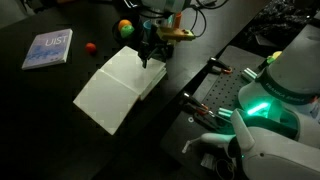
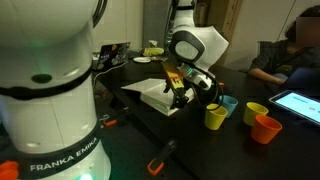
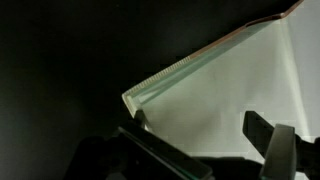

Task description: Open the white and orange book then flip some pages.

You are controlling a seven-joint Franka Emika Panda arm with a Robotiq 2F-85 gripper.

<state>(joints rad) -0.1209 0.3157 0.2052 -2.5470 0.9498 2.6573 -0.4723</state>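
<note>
The white and orange book (image 1: 112, 85) lies open on the dark table, with its white pages facing up. It also shows in an exterior view (image 2: 158, 94). In the wrist view the pages (image 3: 225, 85) fill the right half, the stacked page edges run diagonally, and a thin orange cover strip (image 3: 285, 14) shows at the top right. My gripper (image 1: 150, 57) hangs over the book's far corner and also shows in an exterior view (image 2: 177, 90). In the wrist view its fingers (image 3: 200, 122) are spread wide over the page, one near the page corner. Nothing is held between them.
A thin blue-white "LIST" book (image 1: 47, 48), a red ball (image 1: 90, 47) and a multicoloured ball (image 1: 125, 28) lie on the far side of the table. Several cups (image 2: 215, 117) stand beside the book. A person with a tablet (image 2: 300, 105) sits nearby. The robot base (image 1: 275, 95) is at the table edge.
</note>
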